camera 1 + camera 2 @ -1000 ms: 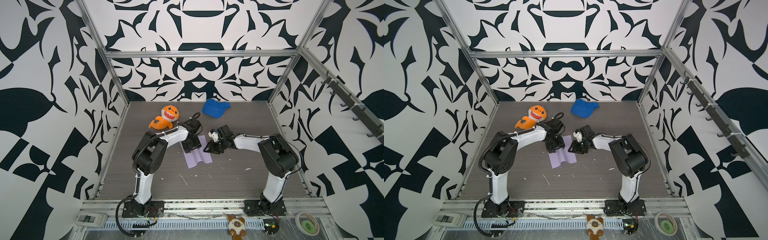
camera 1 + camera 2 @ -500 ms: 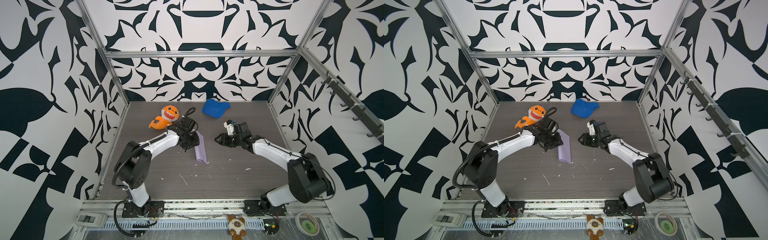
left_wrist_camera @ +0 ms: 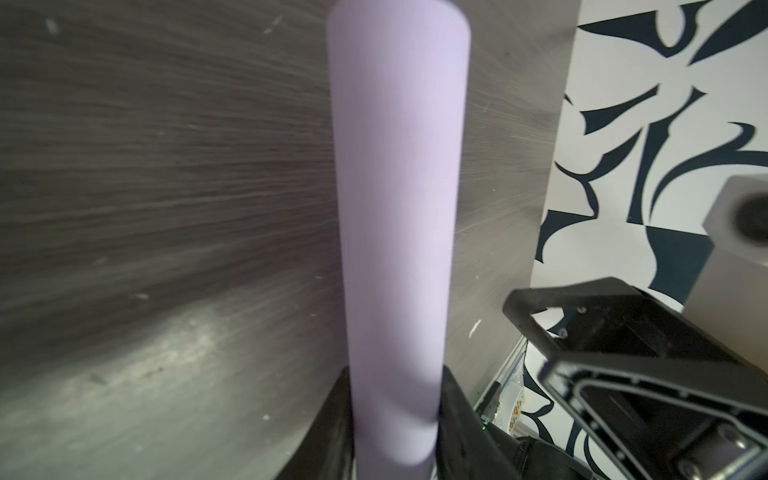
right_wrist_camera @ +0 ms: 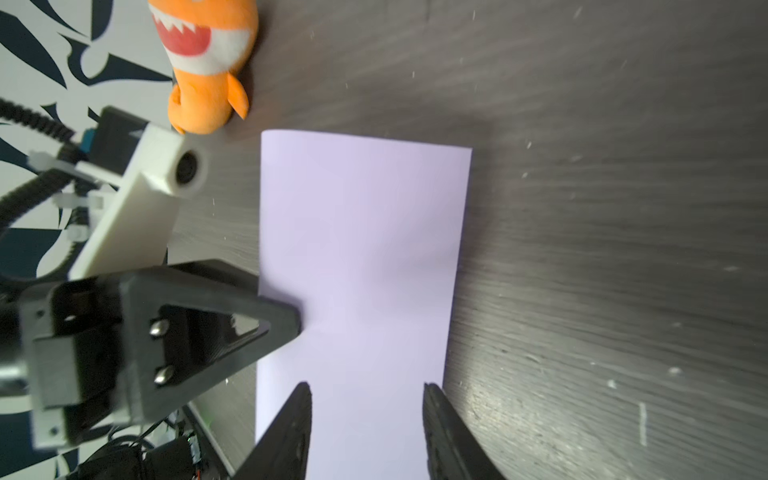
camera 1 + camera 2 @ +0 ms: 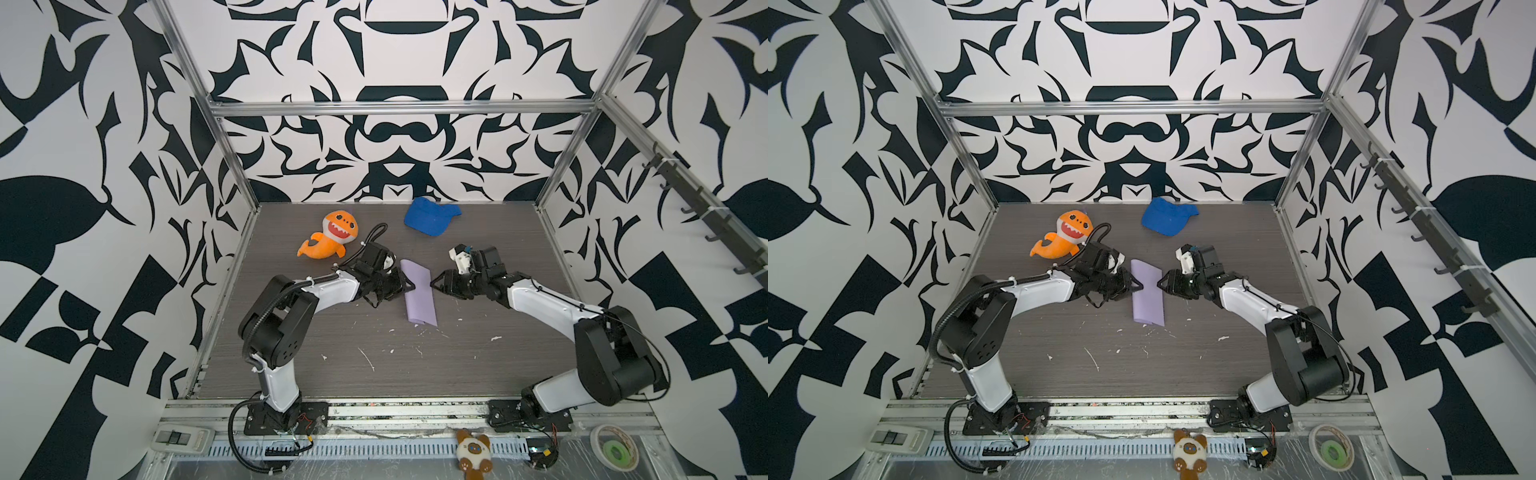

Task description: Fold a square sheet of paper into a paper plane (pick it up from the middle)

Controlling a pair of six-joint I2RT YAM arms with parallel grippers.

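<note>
So the paper (image 5: 419,293) is folded over and held up off the table (image 5: 374,374), right between the two claws. The left claw (image 5: 411,286) is pinching the rounded fold side, I think, with the fingers (image 3: 334,424) hugging both faces, but it's blurry up close. The right claw (image 4: 366,386) is sitting spread at the opposite edge, its tips hanging over the paper.

The right end effector (image 4: 368,386) has its two black fingers spread apart over a matte pale-lavender sheet of paper (image 4: 361,232), which stretches ahead of it as a long rectangle above the dark grey wood-grain desk (image 4: 582,208). Just beside it, the left end effector (image 4: 291,324) meets the sheet's edge with a black triangular fingertip. An orange plush shark (image 4: 208,75) lies farther ahead.
</note>
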